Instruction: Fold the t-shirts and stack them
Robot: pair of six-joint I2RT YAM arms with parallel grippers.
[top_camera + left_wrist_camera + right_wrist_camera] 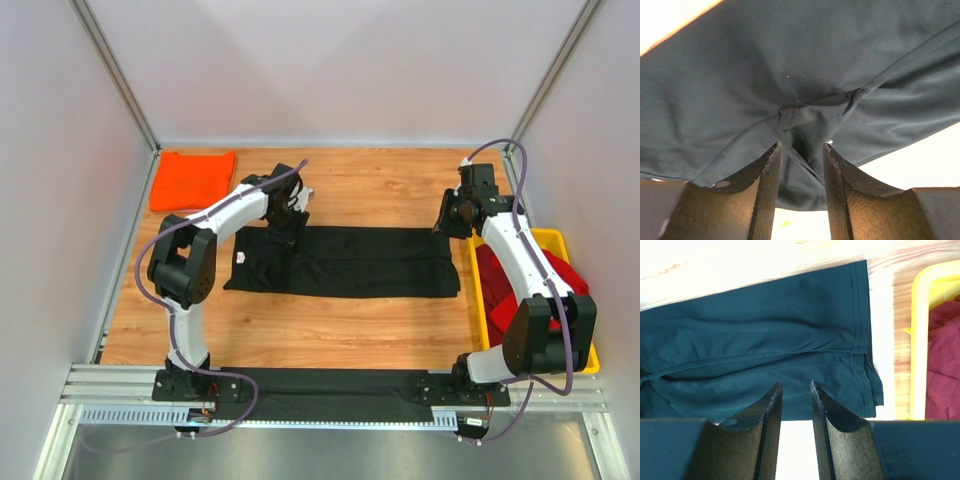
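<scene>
Where the black t-shirt [370, 262] lies spread flat on the wooden surface [350, 330], it forms a long band across the middle of the top view. It runs from left of centre to just short of the yellow tray [919, 340] at the right edge.

Left tool [802, 146]: positioned over the upper left edge of the black t-shirt. The jaws stand partly apart. In the left wrist view a raised pucker of black cloth sits loose between the two fingers [771, 175], just below the point where a seam crosses the centre of the frame. The tool is not closed down on the cloth.

Right tool [796, 385]: positioned at the upper right corner of the black t-shirt in the top view, beside the tray. The jaws stand a narrow gap apart and hold nothing. In the right wrist view the hemmed end of the shirt fills the centre and left of the frame beyond the fingertips. The stitched hem runs down right of centre.

Orange t-shirt [192, 180]: folded into a rectangle at the upper left of the top view, well apart from the black one.

Red t-shirts [505, 285]: heaped loosely inside the yellow tray at the right of the top view, partly hidden by the right arm.
</scene>
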